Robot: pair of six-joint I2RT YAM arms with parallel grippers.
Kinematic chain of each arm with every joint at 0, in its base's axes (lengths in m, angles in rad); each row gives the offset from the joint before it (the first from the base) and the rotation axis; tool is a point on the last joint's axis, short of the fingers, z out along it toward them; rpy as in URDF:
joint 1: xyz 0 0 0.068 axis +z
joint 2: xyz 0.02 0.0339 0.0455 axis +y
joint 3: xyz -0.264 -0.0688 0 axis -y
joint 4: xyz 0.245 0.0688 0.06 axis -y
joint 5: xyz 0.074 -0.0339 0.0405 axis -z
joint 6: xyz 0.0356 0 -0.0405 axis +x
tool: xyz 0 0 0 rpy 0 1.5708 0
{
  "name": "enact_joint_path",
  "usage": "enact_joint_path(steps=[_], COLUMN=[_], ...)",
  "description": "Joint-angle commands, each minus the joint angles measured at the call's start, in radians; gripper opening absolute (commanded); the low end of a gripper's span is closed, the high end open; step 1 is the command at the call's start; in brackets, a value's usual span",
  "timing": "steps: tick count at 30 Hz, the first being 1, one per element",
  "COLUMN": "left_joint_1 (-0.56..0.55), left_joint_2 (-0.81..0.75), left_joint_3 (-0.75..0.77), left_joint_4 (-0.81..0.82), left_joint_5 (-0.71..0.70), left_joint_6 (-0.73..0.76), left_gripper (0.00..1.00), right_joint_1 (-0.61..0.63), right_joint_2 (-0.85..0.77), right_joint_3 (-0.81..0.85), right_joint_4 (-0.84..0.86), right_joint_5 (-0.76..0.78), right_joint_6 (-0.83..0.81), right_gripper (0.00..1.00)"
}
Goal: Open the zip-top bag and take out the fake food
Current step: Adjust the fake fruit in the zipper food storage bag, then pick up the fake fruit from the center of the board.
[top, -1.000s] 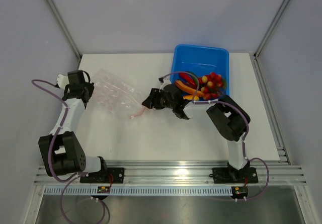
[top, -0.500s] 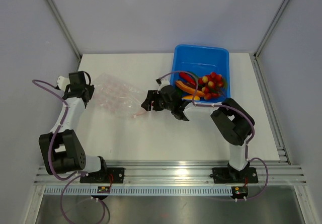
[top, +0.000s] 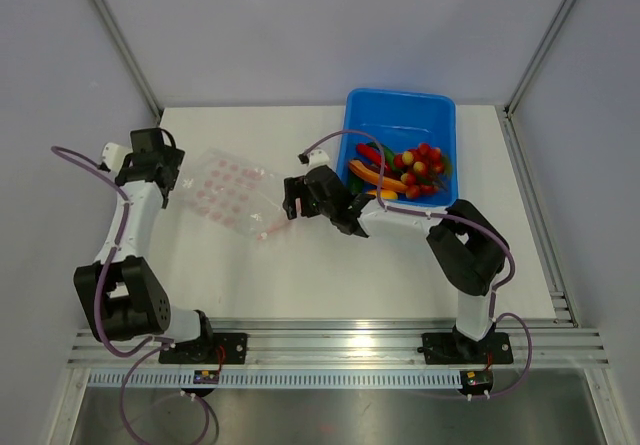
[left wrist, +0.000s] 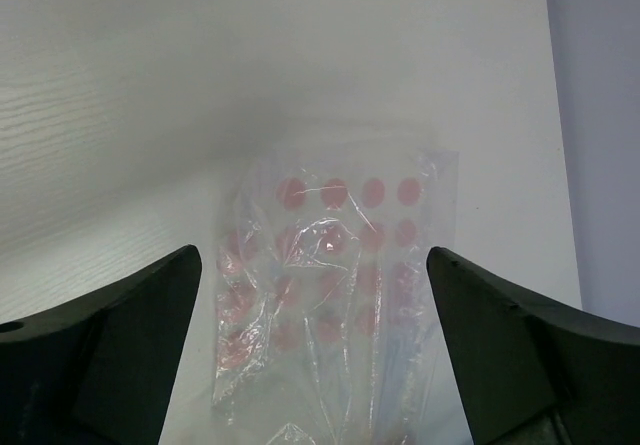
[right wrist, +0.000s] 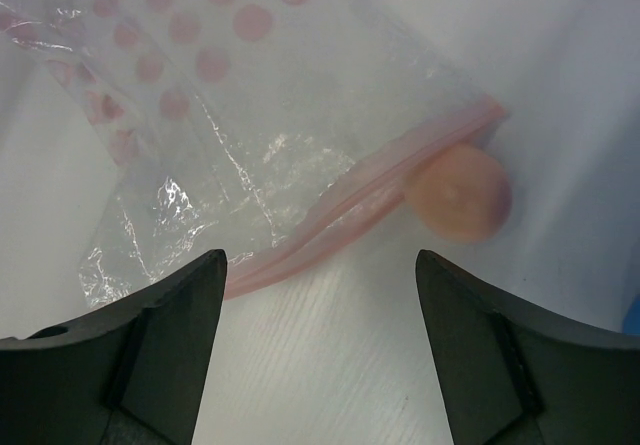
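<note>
I see my left gripper (left wrist: 312, 255) and right gripper (right wrist: 320, 255) both spread wide, empty, flanking the zip-top bag (top: 232, 193) lying on the table (top: 300, 265); pale egg (right wrist: 458, 191) at its zipper end, other fake food (top: 405, 170) in the blue tub (top: 400, 120)

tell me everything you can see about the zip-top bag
The zip-top bag is clear, crinkly plastic printed with pink dots, with a pink zipper strip along one edge. It lies flattish on the white table, no food showing inside, between the open left gripper and right gripper, neither gripping it. A pale round piece rests against the strip's end.
</note>
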Motion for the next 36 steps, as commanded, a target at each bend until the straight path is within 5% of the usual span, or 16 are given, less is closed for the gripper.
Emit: enact_joint_path(steps=[1,6,21,25,36], left_joint_1=[0.002,-0.071,-0.285,-0.285,-0.320], left_joint_2=[0.009,-0.007,-0.106,-0.099,-0.062], left_joint_3=[0.087,0.107,-0.178,-0.253,-0.229], left_joint_4=[-0.096,-0.135,0.086,0.167,0.124], left_joint_5=[-0.038,0.024,0.007,0.008,-0.050], left_joint_6=[-0.012,-0.046,-0.127,-0.133,-0.109], left_gripper=[0.99,0.99,0.99,0.99,0.99], right_joint_1=[0.002,0.003,0.063,0.100,0.100], right_joint_2=[-0.034,-0.011,0.074,0.121,0.234], right_joint_3=[0.095,0.138,0.267,0.331,0.471], right_joint_4=[-0.103,-0.190,-0.378,-0.418,-0.467], right_joint_5=[0.084,0.111,0.309,0.455,0.519], right_joint_6=[-0.034,0.049,0.351,0.307,0.075], right_gripper=[0.84,0.84,0.87,0.91,0.92])
